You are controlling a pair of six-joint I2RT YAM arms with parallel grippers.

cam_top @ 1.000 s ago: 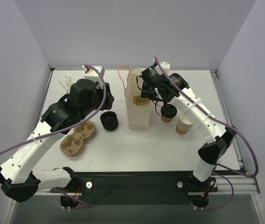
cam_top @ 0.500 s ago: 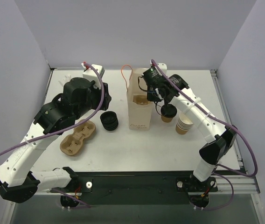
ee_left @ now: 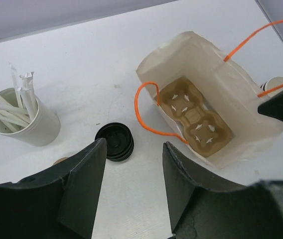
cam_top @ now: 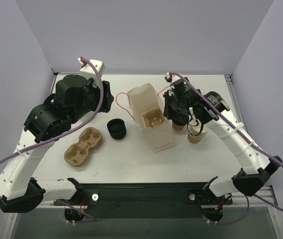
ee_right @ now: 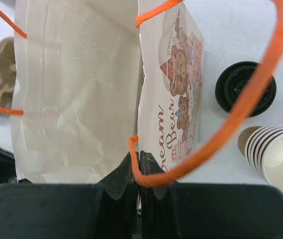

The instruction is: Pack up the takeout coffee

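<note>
The takeout coffee point(ee_right: 246, 88) is standing upright on the table point(cam_top: 131, 164), outside the paper bag point(cam_top: 159, 139), just beside it at about 3 o'clock in the overhead view. A stack of lidless cups point(ee_right: 273, 152) is sitting at the coffee's 4 o'clock.

The right gripper point(ee_right: 137, 160) is working almost directly over the coffee, so any sweep of that wrist is risking a knock that tips the cup and pops its lid. The bag is leaning toward the near edge. Pulling harder on its rim could topple it, tear the paper or slide the cup carrier point(ee_left: 194, 117) inside it out of place. The orange handle looping past the fingers could also snag.

The right gripper is pinching the bag's top edge at the handle, fingers fully closed on the paper, its arm bending in from 4 o'clock. The left gripper point(ee_left: 134, 147) is hovering high at the bag's 10 o'clock, looking down into it, fingers spread and gripping nothing.
</note>
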